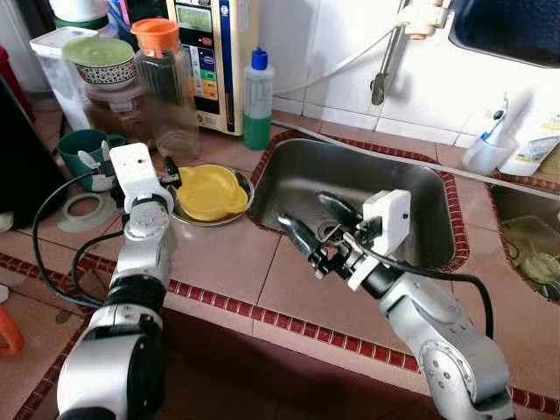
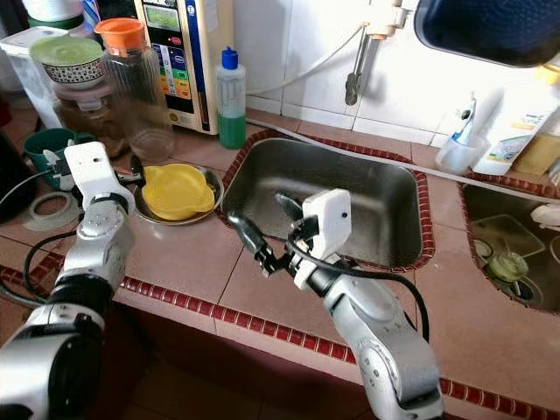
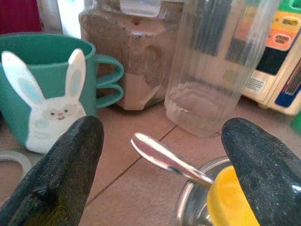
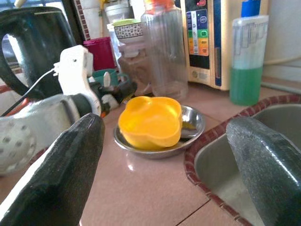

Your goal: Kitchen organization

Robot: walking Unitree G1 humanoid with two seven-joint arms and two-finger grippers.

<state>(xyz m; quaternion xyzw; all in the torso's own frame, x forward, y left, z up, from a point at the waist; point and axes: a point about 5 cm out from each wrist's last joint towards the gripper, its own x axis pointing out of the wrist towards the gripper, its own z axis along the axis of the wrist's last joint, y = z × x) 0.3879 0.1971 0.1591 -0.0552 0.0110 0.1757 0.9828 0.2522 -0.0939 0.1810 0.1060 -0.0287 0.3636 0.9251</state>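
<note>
A yellow flower-shaped bowl (image 1: 210,191) lies in a shallow metal dish (image 1: 189,217) on the tiled counter, left of the steel sink (image 1: 394,175). A metal spoon handle (image 3: 164,157) sticks out of the dish. My left gripper (image 3: 160,155) is open just behind and left of the dish, low over the counter, with the spoon handle between its fingers but untouched. My right gripper (image 1: 302,208) is open and empty above the sink's front left corner, pointing toward the dish.
Behind the dish stand a clear jar with an orange lid (image 1: 162,87), a brown-filled jar (image 3: 131,52), a teal bunny mug (image 1: 83,149) and a water purifier (image 1: 210,52). A green soap bottle (image 1: 258,96) is by the sink; a tape roll (image 1: 83,208) lies left.
</note>
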